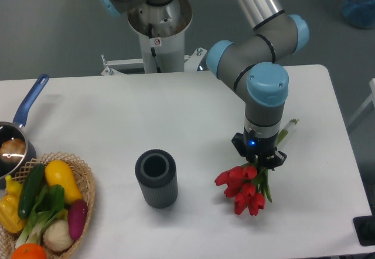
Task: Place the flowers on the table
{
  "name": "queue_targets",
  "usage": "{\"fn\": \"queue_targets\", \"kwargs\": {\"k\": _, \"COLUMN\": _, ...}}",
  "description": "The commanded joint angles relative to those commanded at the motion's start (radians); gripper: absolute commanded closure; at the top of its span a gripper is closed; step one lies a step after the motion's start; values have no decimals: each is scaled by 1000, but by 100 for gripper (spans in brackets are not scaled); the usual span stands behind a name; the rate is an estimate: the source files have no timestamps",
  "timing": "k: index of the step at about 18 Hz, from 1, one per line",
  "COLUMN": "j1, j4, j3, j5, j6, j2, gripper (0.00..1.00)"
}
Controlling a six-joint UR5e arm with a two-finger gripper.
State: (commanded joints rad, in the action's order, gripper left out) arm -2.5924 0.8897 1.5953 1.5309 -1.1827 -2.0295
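Inspector A: We find the flowers [245, 190] lying low right of the dark vase [156, 179], stems under the gripper [258, 160].

Inspector B: Agreed. Whether its jaws still clamp the stems, we cannot tell; presumably a laydown.

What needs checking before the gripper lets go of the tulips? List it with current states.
1. Red tulips within the gripper: ok, stems pass under it.
2. Jaws' state: cannot tell, the wrist hides the fingers.
3. Blooms resting on the white table: cannot tell, height is unclear from this view.
4. Landing spot free: ok, bare table around the bouquet.
5. Dark ribbed vase clear of the flowers: ok, it stands apart to their left.
6. Wicker vegetable basket and saucepan: ok, far away on the left edge.
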Motion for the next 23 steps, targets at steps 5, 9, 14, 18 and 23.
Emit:
{"fn": "queue_targets", "kwargs": {"k": 5, "j1": 0, "j4": 0, "j3": 5, "j5": 0, "j6": 0, "j2": 2, "gripper": 0}}
{"fn": "queue_targets", "kwargs": {"k": 9, "j1": -21, "j4": -2, "j3": 6, "j5": 6, "j6": 0, "j2": 9, "gripper": 0}}
{"fn": "queue_targets", "kwargs": {"k": 14, "j1": -55, "j4": -25, "j3": -3, "j5": 44, "j6": 20, "j2": 18, "gripper": 0}}
{"fn": "queue_targets", "kwargs": {"k": 18, "j1": -69, "j4": -26, "j3": -26, "j5": 46, "j6": 8, "j2": 20, "gripper": 0}}
{"fn": "queue_targets", "kwargs": {"k": 23, "j1": -98, "j4": -23, "j3": -46, "j5": 48, "j6": 8, "j2": 21, "gripper": 0}}
